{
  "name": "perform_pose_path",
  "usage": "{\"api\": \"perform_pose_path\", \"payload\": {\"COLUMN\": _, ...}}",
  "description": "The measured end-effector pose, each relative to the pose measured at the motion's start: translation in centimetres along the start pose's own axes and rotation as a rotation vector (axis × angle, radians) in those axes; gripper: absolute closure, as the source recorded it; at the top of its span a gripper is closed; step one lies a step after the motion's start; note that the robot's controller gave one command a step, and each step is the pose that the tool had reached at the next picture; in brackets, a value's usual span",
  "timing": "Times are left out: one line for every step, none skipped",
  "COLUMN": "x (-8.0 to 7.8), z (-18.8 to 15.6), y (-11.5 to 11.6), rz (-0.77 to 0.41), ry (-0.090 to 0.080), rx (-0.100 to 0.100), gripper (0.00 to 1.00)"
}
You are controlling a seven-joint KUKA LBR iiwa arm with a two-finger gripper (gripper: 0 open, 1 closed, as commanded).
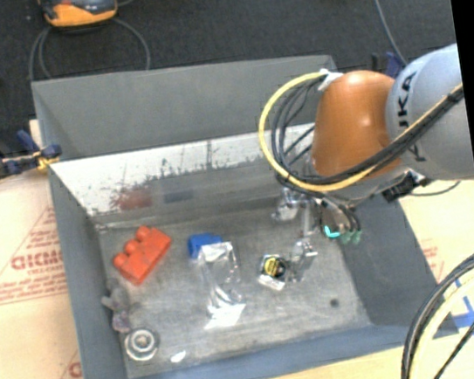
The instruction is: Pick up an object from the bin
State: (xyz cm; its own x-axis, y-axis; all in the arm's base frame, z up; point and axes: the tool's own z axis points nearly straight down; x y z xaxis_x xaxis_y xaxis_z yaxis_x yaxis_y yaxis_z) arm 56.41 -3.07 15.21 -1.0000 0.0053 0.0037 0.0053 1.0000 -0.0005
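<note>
Near the front-left corner of the bin (85, 295) we see a round metal piece (141, 342), then a clear plastic bag (220, 291) mid-floor. Right of the bag lies a small black-and-yellow object (272, 270). The gripper (303, 254) is just beside its right edge; we cannot tell whether it is open or closed. Farther back sit a blue piece (198, 245) and an orange block (141, 252). On the arm (437, 110) we read "KU".

Small black-and-yellow object (273, 270) lies right of the bin's (83, 269) middle.

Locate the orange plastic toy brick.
In the camera view, the orange plastic toy brick lies at the left of the grey metal bin, left of the small blue piece and above the round silver metal ring.
</note>
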Motion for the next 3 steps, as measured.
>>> {"api": "perform_pose_path", "payload": {"x": -1.0, "z": 7.9, "y": 1.1, "rz": -0.170, "ry": -0.013, "rx": 0.002, "gripper": 0.00}}
{"api": "perform_pose_path", "payload": {"x": -1.3, "z": 7.5, "y": 1.2, "rz": -0.170, "ry": -0.021, "rx": 0.003, "gripper": 1.00}}
{"api": "perform_pose_path", "payload": {"x": 2.4, "z": -4.5, "y": 2.1, "rz": -0.353, "ry": -0.013, "rx": 0.003, "gripper": 1.00}}
